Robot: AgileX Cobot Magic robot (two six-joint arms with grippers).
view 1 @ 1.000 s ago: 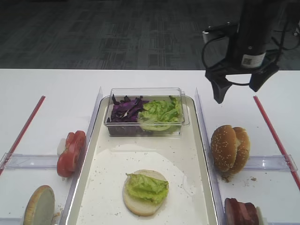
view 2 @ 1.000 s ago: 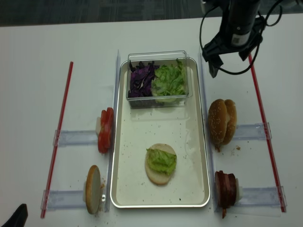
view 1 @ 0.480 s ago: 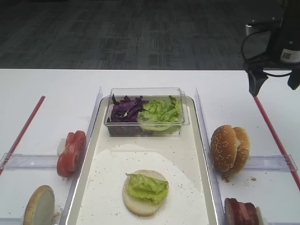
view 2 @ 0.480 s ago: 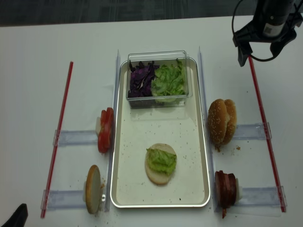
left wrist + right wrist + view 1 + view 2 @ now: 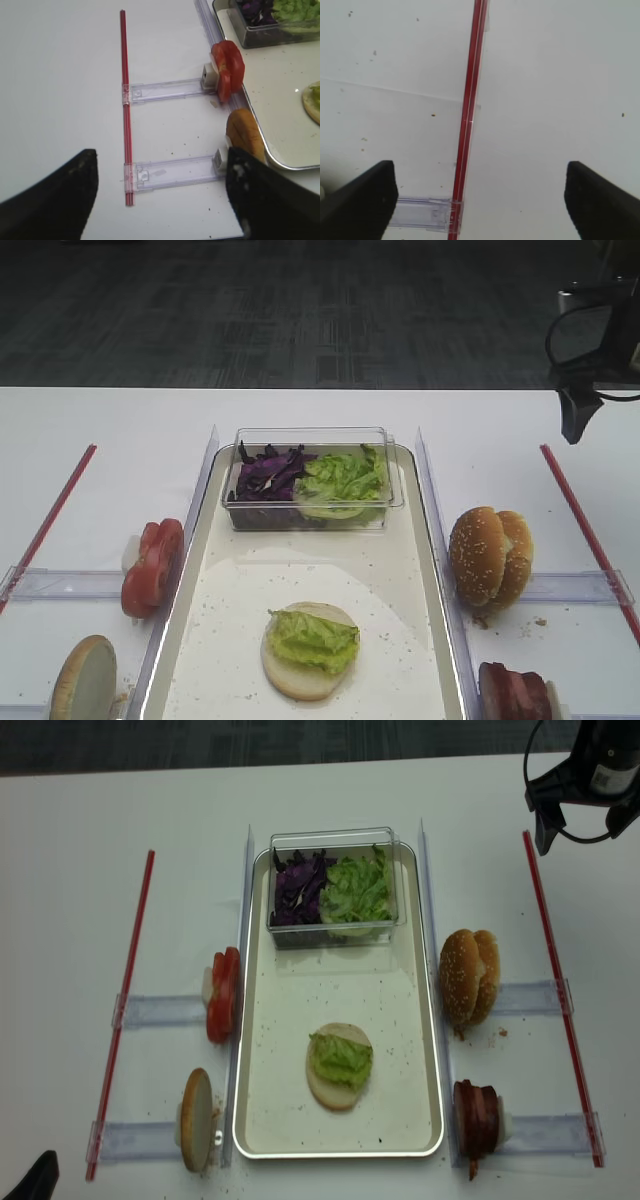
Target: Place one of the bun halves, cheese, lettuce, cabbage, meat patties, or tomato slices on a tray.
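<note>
On the metal tray (image 5: 243,1020) lies a bun half (image 5: 325,1095) topped with a lettuce leaf (image 5: 342,1058). At its far end, a clear tub holds purple cabbage (image 5: 298,885) and more lettuce (image 5: 358,888). Tomato slices (image 5: 223,994) and another bun half (image 5: 195,1132) stand on edge left of the tray. Seeded bun halves (image 5: 469,976) and meat patties (image 5: 477,1118) stand to its right. My right gripper (image 5: 585,832) hangs open and empty over the far right, above the red strip (image 5: 470,100). The left gripper (image 5: 160,200) is open and empty above bare table, left of the tomato slices (image 5: 227,70).
Red strips (image 5: 125,1010) (image 5: 555,980) run down both sides of the table. Clear plastic rails (image 5: 160,1012) (image 5: 530,995) hold the food that stands on edge. Crumbs speckle the tray floor. Dark carpet lies beyond the far table edge.
The right gripper has swung from beside the tub's right end out to the far right, over the red strip, open throughout. Nothing on the table moved.
</note>
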